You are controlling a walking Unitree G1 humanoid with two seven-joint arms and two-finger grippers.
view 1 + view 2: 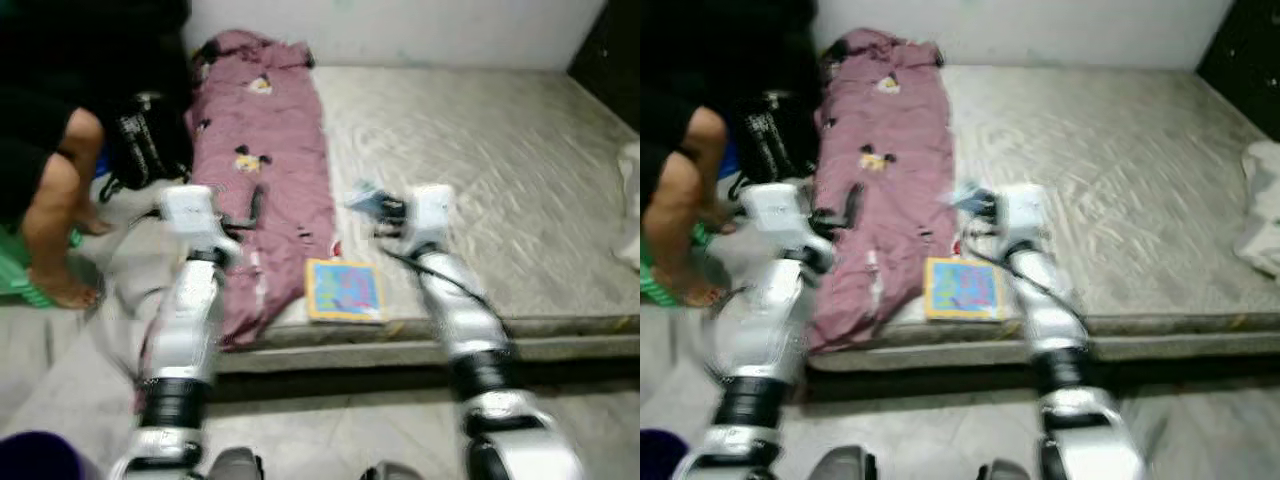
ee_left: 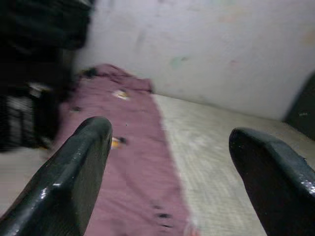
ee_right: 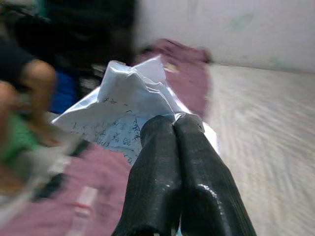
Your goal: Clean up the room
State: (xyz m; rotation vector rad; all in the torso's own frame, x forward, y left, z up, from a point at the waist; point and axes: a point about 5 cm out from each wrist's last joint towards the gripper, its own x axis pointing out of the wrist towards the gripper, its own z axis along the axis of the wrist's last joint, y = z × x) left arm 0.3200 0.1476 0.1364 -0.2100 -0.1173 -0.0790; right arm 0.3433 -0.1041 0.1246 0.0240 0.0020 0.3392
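While the right gripper [image 3: 172,123] pinches a crumpled written paper [image 3: 123,105] above the mattress [image 1: 480,170], at 1 o'clock from the colourful book [image 1: 344,290], and the left gripper [image 2: 167,162] hangs wide over the maroon blanket [image 1: 262,160], the thin sheet could slip free.

No text can be read with certainty. The crumpled sheet of paper [image 3: 129,115] pinched between the closed fingers of the right end effector [image 3: 173,120] bears lines of dark handwriting, too blurred to make out. The colourful book [image 1: 344,289] lying on the bed just below and to the left of that end effector has a printed cover whose marks cannot be read. The purple blanket [image 1: 262,170] beside the left end effector [image 1: 245,213] carries cartoon figures, no legible words.
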